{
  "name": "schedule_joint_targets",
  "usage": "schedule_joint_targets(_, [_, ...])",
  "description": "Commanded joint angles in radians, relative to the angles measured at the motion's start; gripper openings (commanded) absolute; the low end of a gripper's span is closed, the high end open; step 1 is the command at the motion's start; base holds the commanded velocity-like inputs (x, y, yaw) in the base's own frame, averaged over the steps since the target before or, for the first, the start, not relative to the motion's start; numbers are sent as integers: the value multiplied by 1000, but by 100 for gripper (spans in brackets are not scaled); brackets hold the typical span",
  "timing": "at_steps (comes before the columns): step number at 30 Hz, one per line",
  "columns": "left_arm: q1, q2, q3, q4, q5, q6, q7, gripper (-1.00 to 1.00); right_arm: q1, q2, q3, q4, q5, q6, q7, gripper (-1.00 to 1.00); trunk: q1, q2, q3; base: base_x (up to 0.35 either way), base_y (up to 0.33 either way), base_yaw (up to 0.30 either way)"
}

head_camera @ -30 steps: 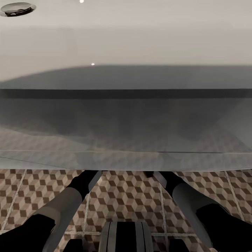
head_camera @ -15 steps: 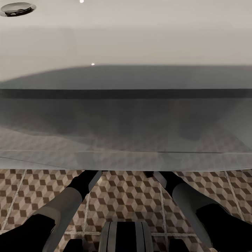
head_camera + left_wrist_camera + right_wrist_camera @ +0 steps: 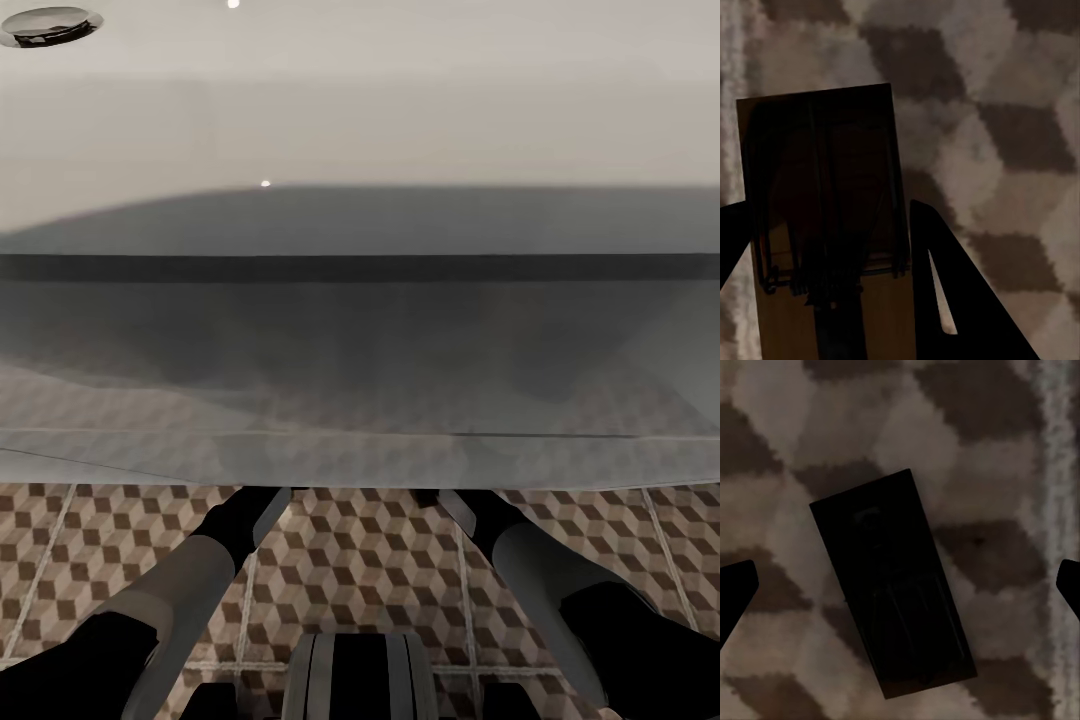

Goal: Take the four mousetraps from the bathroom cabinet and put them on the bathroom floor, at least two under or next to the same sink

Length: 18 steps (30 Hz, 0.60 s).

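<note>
With the right gripper (image 3: 900, 585) spreading its fingers above a released mousetrap (image 3: 894, 585) lying on the bathroom floor (image 3: 1005, 450), the left gripper (image 3: 825, 247) is pinching another mousetrap (image 3: 821, 195) that should be lowered flat before letting go.

1. Up in the far left corner sits a round chrome drain plug (image 3: 50, 24), shiny, with a dark slot under its cap.
2. Two small bright light spots are showing: one at the very top edge (image 3: 233, 3), and another lower down (image 3: 265, 184), right where the pale area meets the grey.
3. A straight dark band (image 3: 360, 267) runs across the whole width, level from side to side.
4. Below that band lies a hazy grey shadow (image 3: 360, 350), darker in patches.
</note>
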<state>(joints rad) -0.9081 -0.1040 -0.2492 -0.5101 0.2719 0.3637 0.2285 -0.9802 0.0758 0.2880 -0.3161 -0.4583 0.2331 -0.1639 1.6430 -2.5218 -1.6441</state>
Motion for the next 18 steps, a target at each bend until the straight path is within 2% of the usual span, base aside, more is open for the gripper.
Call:
schedule_joint_targets(1, [-1, 1, -5, -39, 13, 4, 9, -100, -49, -1, 8, -3, -8, 5, -8, 100, 0, 0, 0, 0, 0, 0])
schedule_joint_targets(13, [-2, -1, -4, -36, 17, 13, 2, -100, -49, -3, 8, -3, -8, 5, -8, 100, 0, 0, 0, 0, 0, 0])
schedule_joint_targets(18, [-2, -1, -3, -30, 75, 19, 2, -100, -49, -4, 8, -3, -8, 5, -8, 100, 0, 0, 0, 0, 0, 0])
